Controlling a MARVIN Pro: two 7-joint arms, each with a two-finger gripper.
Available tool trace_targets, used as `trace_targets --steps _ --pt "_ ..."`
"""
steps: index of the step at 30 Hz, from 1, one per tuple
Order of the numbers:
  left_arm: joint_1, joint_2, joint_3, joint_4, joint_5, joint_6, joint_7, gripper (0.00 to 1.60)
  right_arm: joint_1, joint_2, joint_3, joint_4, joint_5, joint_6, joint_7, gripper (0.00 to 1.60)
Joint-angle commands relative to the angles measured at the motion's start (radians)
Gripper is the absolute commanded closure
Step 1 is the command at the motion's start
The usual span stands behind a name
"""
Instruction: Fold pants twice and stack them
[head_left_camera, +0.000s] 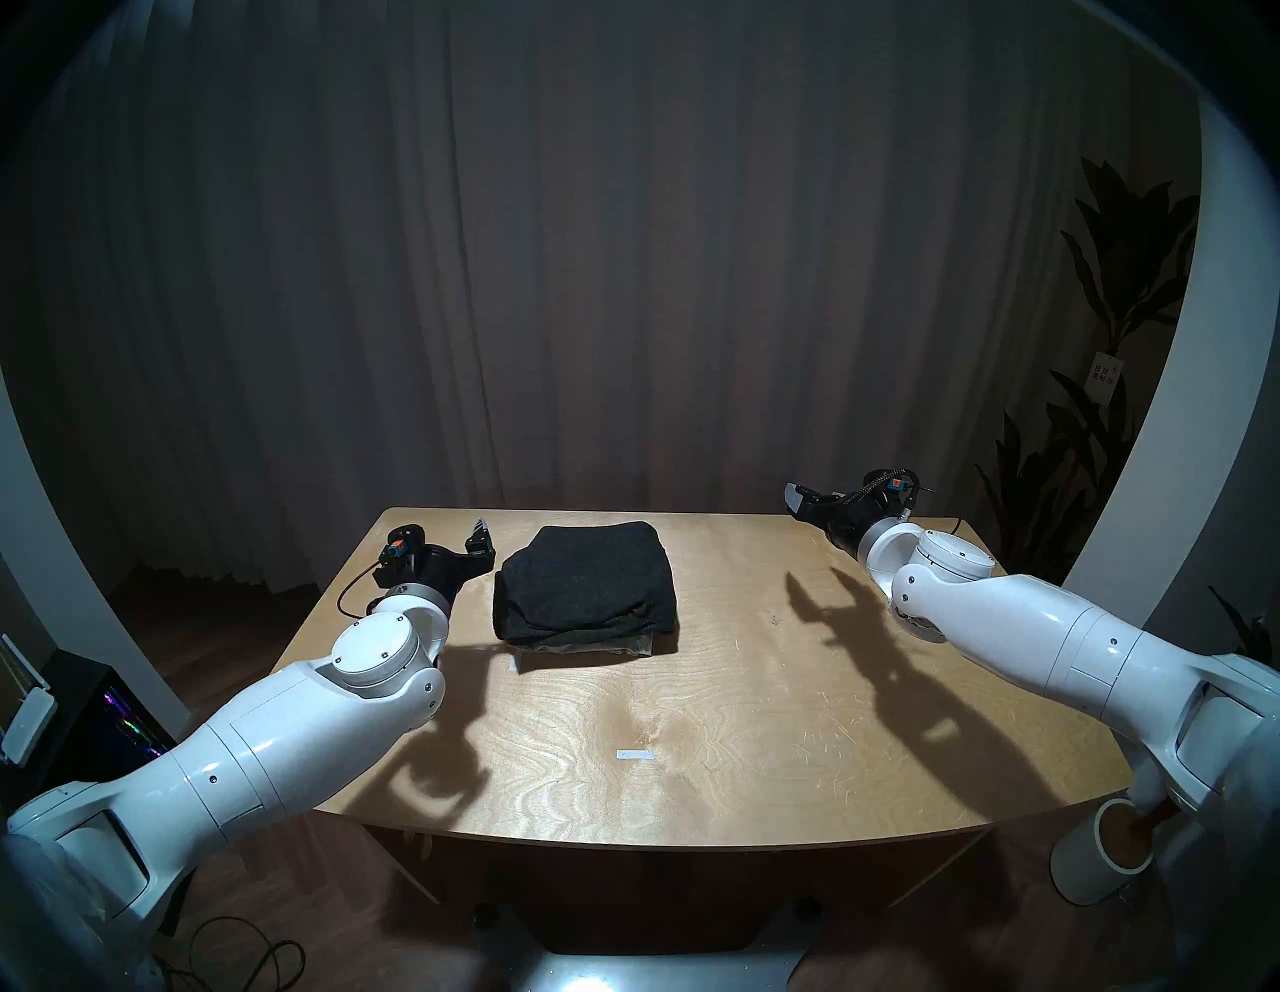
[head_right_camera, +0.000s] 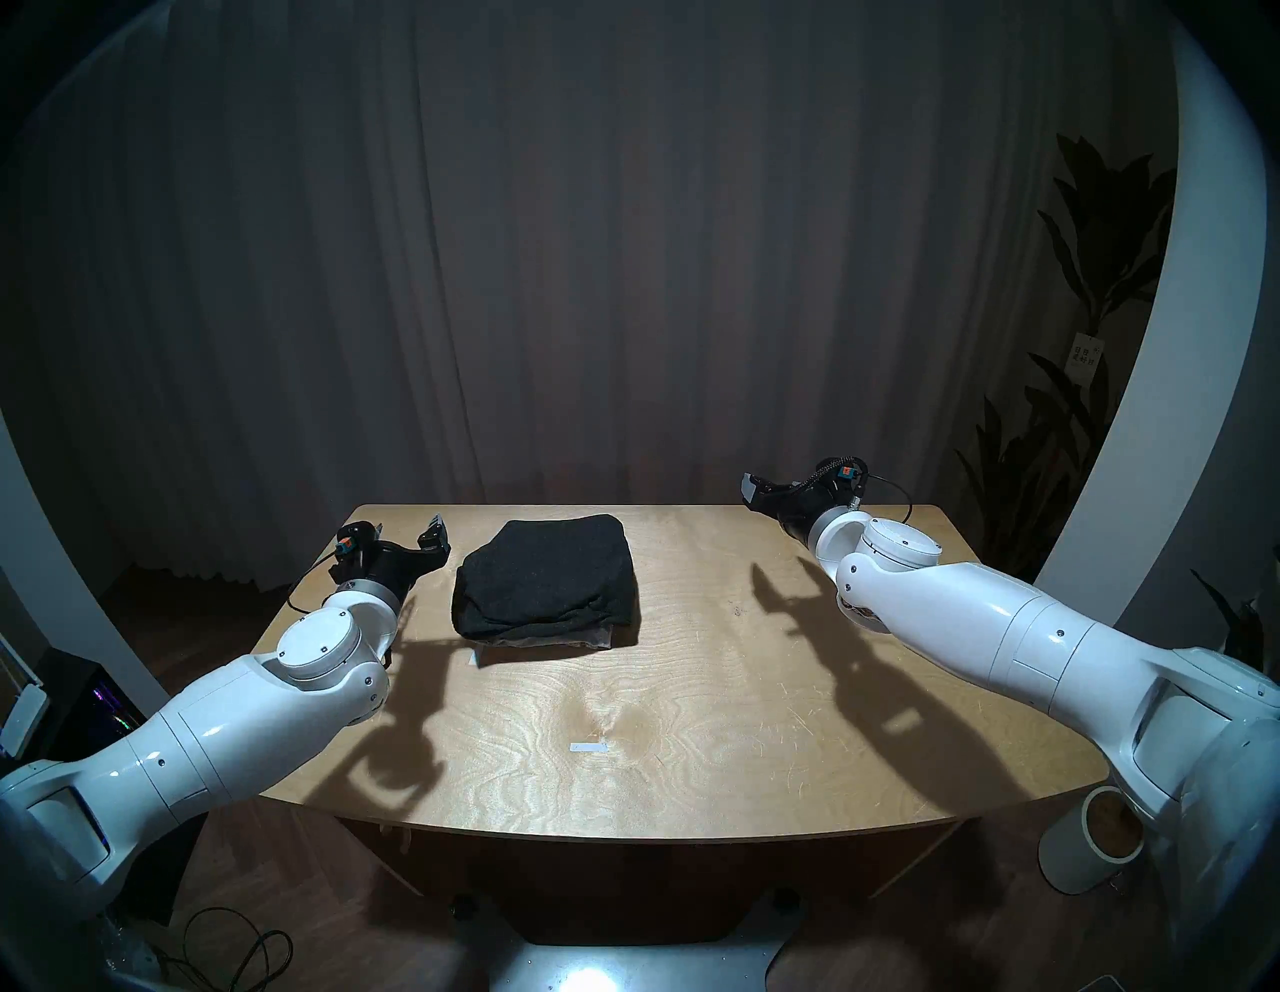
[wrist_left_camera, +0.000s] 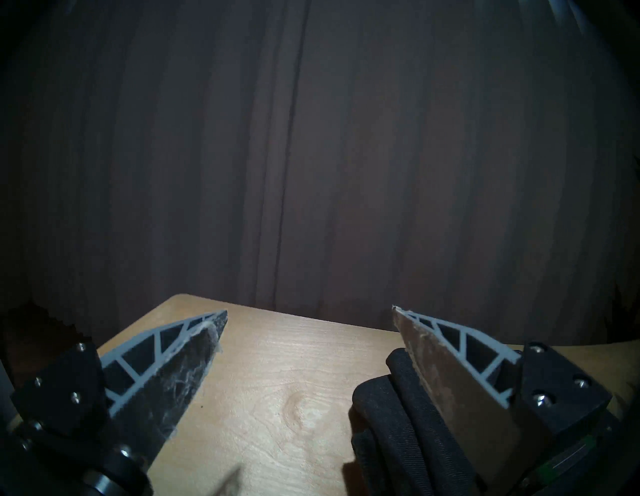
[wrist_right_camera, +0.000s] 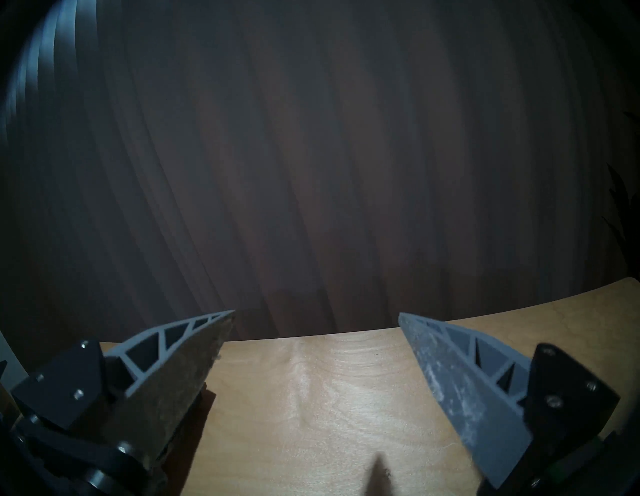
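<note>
Jaws on both arms stand spread with nothing between them. Left gripper (head_left_camera: 478, 544) hovers over the far left part of the wooden table (head_left_camera: 692, 693), just beside the left edge of the clothing stack; its wrist view shows bare wood between the fingers (wrist_left_camera: 194, 360) and dark fabric at lower right. Right gripper (head_left_camera: 803, 502) is raised above the far right corner, well apart from the stack. Black shorts (head_left_camera: 585, 582) lie folded on top, on the far left-centre of the table. Grey shorts (head_left_camera: 589, 645) lie beneath, only their near edge showing. White tape strip (head_left_camera: 634, 754) sits near centre, closer to the near edge.
</note>
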Motion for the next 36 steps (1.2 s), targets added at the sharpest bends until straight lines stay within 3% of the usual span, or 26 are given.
trace_targets --steps 1,8,11,16,21,26,33,36 --pt "-0.099 -0.040 0.027 0.050 0.147 -0.004 0.014 0.00 0.032 -0.067 -0.004 0.056 -0.047 -0.035 -0.026 0.00" --pt "-0.143 -0.085 0.067 0.135 0.286 -0.012 0.056 0.00 0.035 -0.127 -0.010 0.144 -0.079 -0.079 -0.069 0.00" --pt "-0.159 -0.124 0.070 0.180 0.313 -0.030 0.084 0.00 0.036 -0.168 -0.011 0.199 -0.107 -0.128 -0.084 0.00" --pt "-0.157 -0.141 0.070 0.230 0.341 -0.092 0.088 0.00 0.042 -0.223 -0.011 0.284 -0.150 -0.205 -0.095 0.00" --pt "-0.123 -0.116 0.043 0.207 0.245 -0.172 -0.003 0.00 0.049 -0.256 -0.012 0.360 -0.170 -0.269 -0.044 0.00" --pt "-0.088 -0.071 0.012 0.156 0.129 -0.204 -0.096 0.00 0.040 -0.271 0.000 0.392 -0.150 -0.297 0.008 0.00" --pt "-0.081 -0.040 -0.004 0.152 0.029 -0.197 -0.193 0.00 0.035 -0.292 0.010 0.438 -0.139 -0.330 0.080 0.00" --pt "-0.086 -0.041 -0.003 0.163 0.023 -0.196 -0.213 0.00 0.033 -0.308 0.024 0.462 -0.123 -0.344 0.100 0.00"
